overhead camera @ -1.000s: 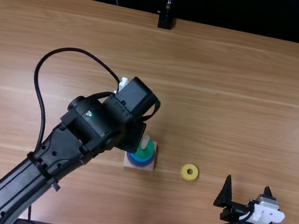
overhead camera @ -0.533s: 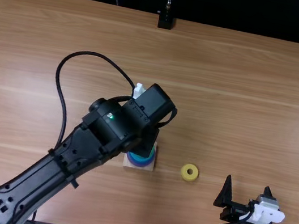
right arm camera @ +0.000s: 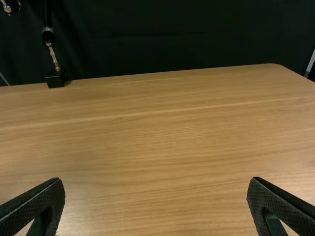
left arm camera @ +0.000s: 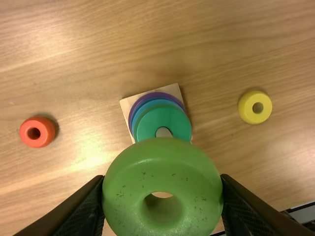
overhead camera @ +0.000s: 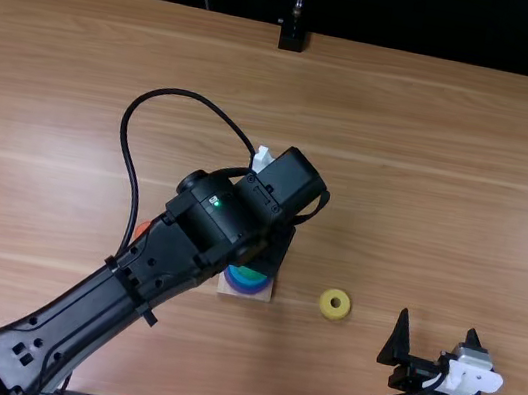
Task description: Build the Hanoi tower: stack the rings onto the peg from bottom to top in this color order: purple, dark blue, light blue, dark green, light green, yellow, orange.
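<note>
In the top view my left gripper [overhead camera: 273, 252] is over the peg's wooden base [overhead camera: 244, 294], its fingers mostly hidden under the arm. The left wrist view has my left gripper [left arm camera: 162, 196] shut on the light green ring [left arm camera: 162, 160], held above and beside the peg [left arm camera: 164, 132]. Around the peg lie the purple, dark blue and light blue rings, with the dark green ring [left arm camera: 147, 124] on top. The yellow ring [overhead camera: 334, 305] lies right of the base. My right gripper [overhead camera: 434, 350] stands open at the lower right; the right wrist view shows my right gripper [right arm camera: 155, 204] holding nothing.
The orange ring [left arm camera: 37, 132] lies on the table on the side of the base away from the yellow one, partly under the left arm in the top view. A black stand [overhead camera: 292, 36] is at the table's far edge.
The left arm has moved to the right over the peg base, and a bit of the orange ring has come out from behind it. The right arm has stayed still.
</note>
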